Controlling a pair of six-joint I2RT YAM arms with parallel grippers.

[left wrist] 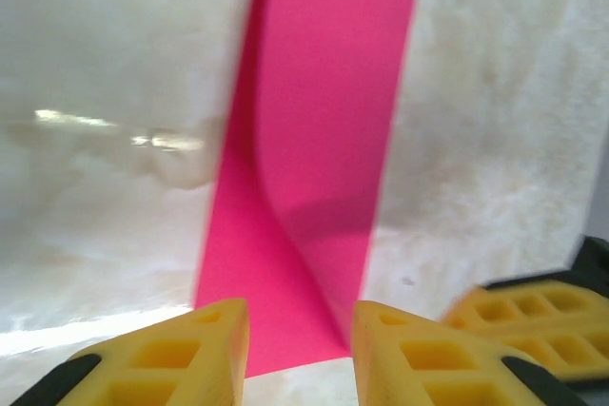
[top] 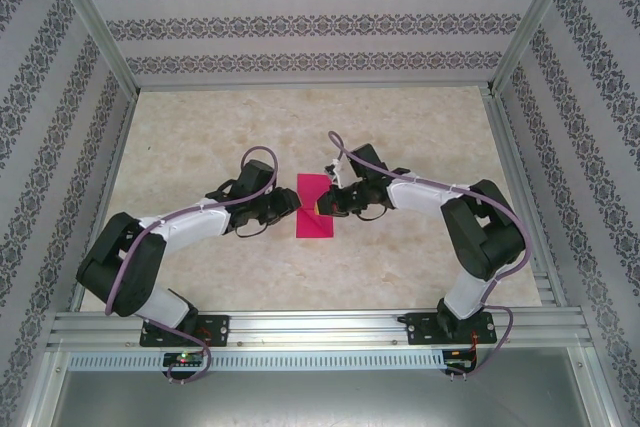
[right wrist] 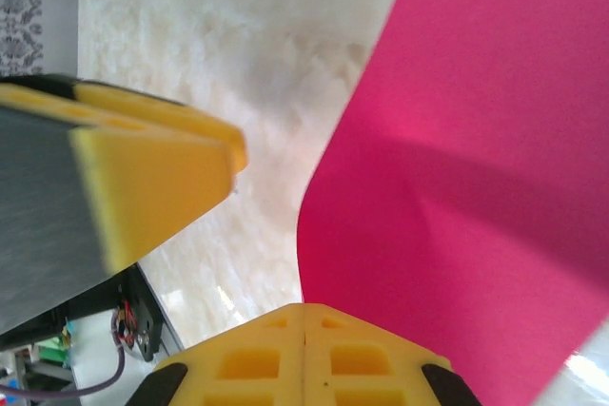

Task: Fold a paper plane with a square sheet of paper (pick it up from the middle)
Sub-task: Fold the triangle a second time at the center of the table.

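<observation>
Two hands meet at the middle of the counter (top: 420, 137) over the square sheet of paper (top: 312, 225), which lies there folded into a narrow strip, one layer curling up. Left hand (left wrist: 300, 320) is partly released, its fingers (left wrist: 205, 349) straddling the sheet's edge. Right hand (right wrist: 304, 316) is clenched beside the sheet; whether it pinches paper I cannot tell
</observation>
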